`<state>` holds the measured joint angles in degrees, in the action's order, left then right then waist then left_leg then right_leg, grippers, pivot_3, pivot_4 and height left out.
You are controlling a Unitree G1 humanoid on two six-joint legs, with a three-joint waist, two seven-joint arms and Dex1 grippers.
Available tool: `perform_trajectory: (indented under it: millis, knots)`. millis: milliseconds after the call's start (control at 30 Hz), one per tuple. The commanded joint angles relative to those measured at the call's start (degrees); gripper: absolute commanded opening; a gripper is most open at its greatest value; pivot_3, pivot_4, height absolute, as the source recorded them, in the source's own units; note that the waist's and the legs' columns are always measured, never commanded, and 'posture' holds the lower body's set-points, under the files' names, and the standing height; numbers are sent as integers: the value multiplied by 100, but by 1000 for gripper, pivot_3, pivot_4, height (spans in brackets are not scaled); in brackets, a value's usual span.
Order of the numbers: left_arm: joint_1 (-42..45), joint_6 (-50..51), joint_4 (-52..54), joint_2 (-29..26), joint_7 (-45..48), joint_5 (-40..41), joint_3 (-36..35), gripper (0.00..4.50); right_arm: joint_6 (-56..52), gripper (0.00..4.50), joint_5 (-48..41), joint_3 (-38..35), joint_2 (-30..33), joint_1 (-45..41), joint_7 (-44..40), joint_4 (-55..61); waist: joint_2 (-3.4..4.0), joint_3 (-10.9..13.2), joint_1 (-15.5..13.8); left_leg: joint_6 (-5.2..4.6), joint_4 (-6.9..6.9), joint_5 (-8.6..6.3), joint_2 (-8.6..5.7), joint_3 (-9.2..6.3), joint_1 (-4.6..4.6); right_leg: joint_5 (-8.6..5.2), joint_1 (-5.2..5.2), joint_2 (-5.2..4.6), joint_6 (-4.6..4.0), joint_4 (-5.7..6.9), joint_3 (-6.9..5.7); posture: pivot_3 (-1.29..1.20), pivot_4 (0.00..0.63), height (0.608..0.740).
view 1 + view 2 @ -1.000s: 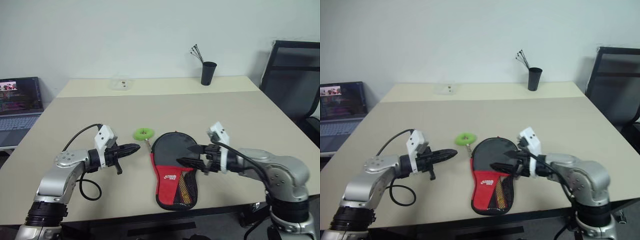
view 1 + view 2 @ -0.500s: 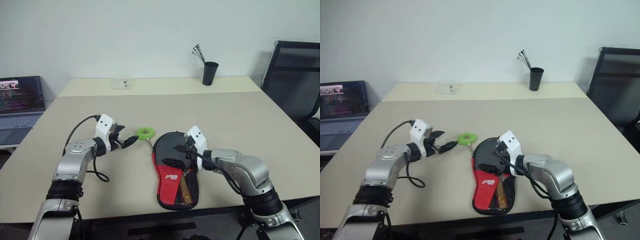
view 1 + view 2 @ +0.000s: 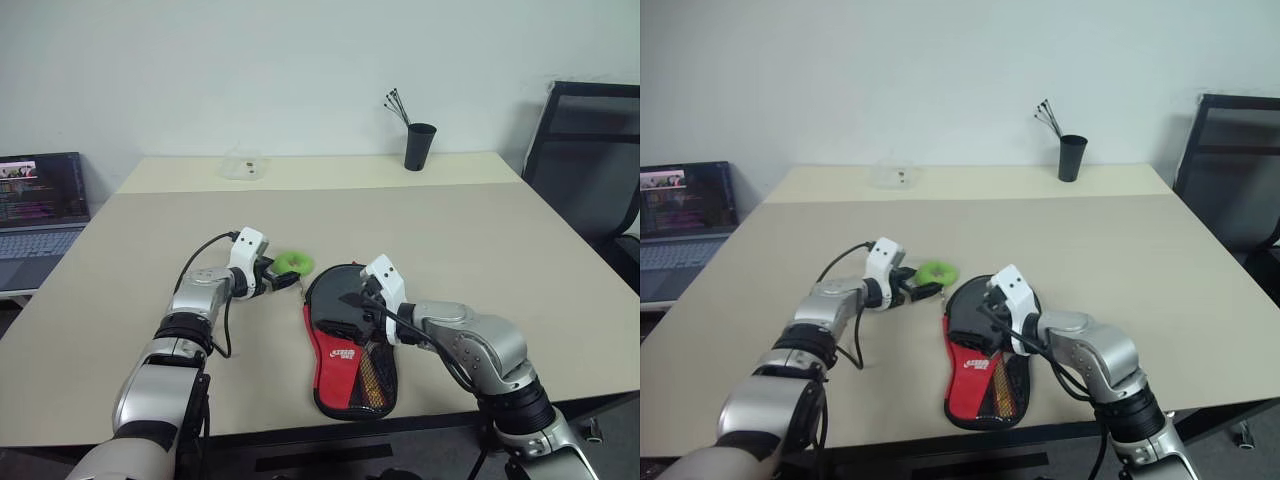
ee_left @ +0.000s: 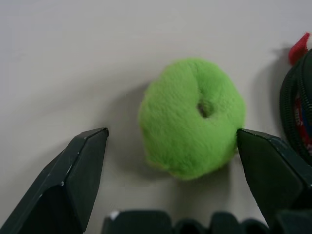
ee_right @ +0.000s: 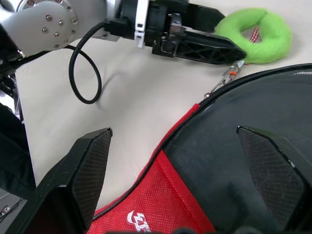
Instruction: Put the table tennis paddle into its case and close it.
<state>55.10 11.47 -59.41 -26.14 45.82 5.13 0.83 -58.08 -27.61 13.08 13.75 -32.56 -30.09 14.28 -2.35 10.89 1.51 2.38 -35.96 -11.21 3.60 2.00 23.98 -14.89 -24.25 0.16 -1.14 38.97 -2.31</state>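
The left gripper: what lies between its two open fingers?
In the left wrist view, the fuzzy green ring lies on the table between the open fingers of the left gripper.

Head cameras look down across the table [image 3: 480,230]; wrist cameras sit close (both catching the green ring [image 4: 192,117]).

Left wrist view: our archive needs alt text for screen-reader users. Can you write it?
A fuzzy green ring lies on the beige table between the two black fingers of the open left pincer. The case, black with a zip rim, shows at one edge.
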Motion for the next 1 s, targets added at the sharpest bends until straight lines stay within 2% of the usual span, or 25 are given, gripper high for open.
perform_trajectory:
  millis: [33, 200, 300, 667, 1000]
  knots:
    - [226, -247, -284, 51, 107, -185, 68, 4472, 83, 4500, 16, -7, -41, -26, 44, 164, 0, 0, 0, 0, 0, 0, 0, 0, 0, 0, 0, 0, 0, 0, 0, 0, 150, 740]
    - [256, -368, -450, 100, 162, -292, 40, 4472, 87, 4500, 17, -5, -52, -6, 76, 180, 0, 0, 0, 0, -1, 0, 0, -1, -1, 0, 1, 0, 0, 1, 0, 0, 150, 740]
    - [238, -408, -474, 91, 160, -312, 4, 3920, 116, 4500, 44, 19, -58, -12, 85, 154, -1, 0, 1, 0, -1, 0, 0, -1, -1, 0, 1, 0, 0, 1, 0, 0, 150, 740]
    - [43, -375, -254, 71, 233, -240, -89, 131, 496, 4500, 505, 290, -115, -75, 185, -205, -2, -1, 17, 0, -4, 1, 2, -1, -10, 0, 7, 0, 0, 7, 0, 0, 150, 740]
    - [86, -498, 51, 66, 490, -447, 156, 37, 1571, 4500, 1679, 791, -123, -115, 336, -1577, -4, -3, 15, 0, -4, 1, 1, 0, -9, 0, 7, 1, 0, 6, 1, 0, 150, 740]
